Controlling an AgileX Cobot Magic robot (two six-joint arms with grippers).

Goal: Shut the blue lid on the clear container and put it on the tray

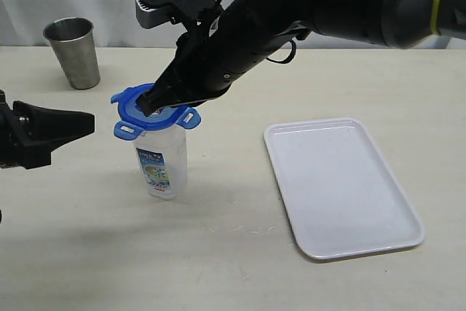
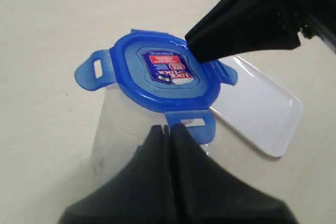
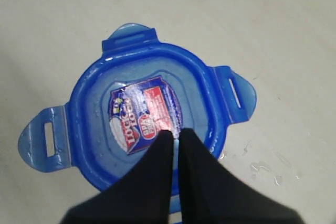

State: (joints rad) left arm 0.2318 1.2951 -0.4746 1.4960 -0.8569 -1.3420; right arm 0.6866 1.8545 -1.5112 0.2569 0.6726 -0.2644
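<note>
The clear container (image 1: 162, 159) stands upright on the table with the blue lid (image 1: 133, 105) resting on its mouth, the lid's flaps sticking out sideways. My right gripper (image 1: 151, 101) reaches across from the right, shut and holding nothing, with its tips on the lid's top beside the sticker (image 3: 137, 114). The right wrist view looks straight down on the blue lid (image 3: 89, 103) under the right gripper (image 3: 175, 134). My left gripper (image 1: 90, 123) is shut and empty, a little left of the container. In the left wrist view the left gripper (image 2: 170, 128) points at one flap (image 2: 191, 124) of the blue lid (image 2: 128, 61). The tray (image 1: 342, 187) lies flat to the right.
A grey steel cup (image 1: 73, 52) stands at the back left of the table. The right arm's dark body (image 1: 291, 5) spans the space above the table between the container and the back right. The tray (image 2: 262, 114) shows just beyond the container in the left wrist view.
</note>
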